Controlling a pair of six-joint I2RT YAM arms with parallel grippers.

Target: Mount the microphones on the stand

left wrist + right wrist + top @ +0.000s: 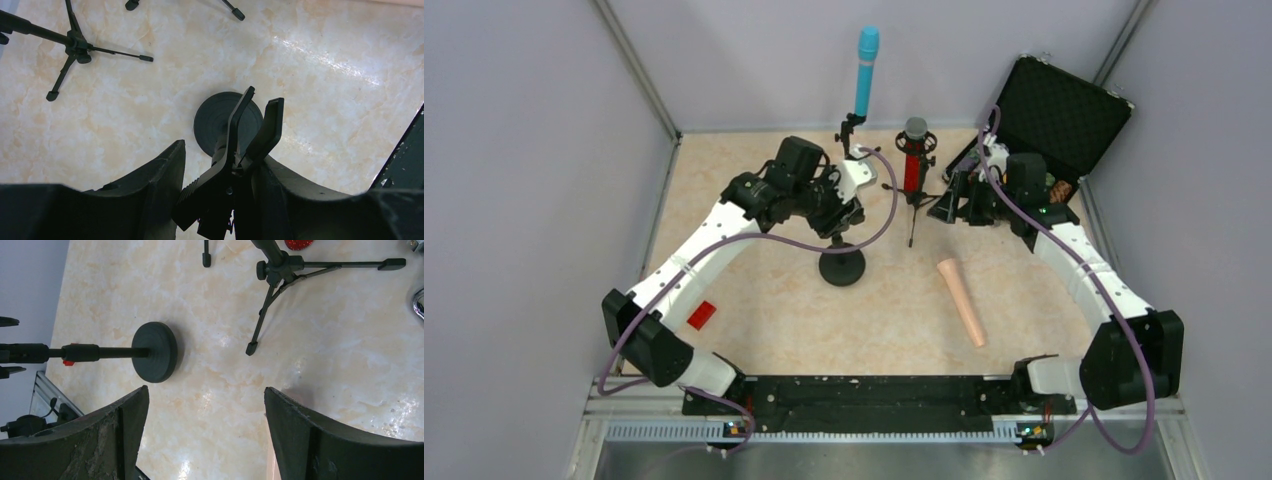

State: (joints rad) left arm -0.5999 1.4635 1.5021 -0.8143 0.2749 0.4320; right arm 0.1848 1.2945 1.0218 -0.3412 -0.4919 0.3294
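From above, the left gripper [843,206] sat at the head of the round-base stand [842,266], in the middle of the table [754,250]. The right gripper [952,200] hovered beside the tripod stand [913,205], in front of the open black case [1064,105]. The case showed dark foam in its lid and one brownish item low down that was too hidden to name. The teal-blue microphone [866,70] stood upright in a holder at the back. The red microphone [912,165] sat in the tripod's mount. The peach microphone [961,300] lay flat on the table, well apart from both grippers. A small red block [701,315] lay near the left arm.

In the left wrist view, the left gripper [225,160] had its fingers [150,190] pressed in on the lower handles of the stand's clip [240,135]. The clip's own prongs stood a little apart above the round base [212,120].

In the right wrist view, the right gripper [206,395] was spread wide, holding and touching nothing, with bare table between its fingers [310,440]. The round-base stand [152,352] lay beyond, and the tripod stand [274,270] farther off.
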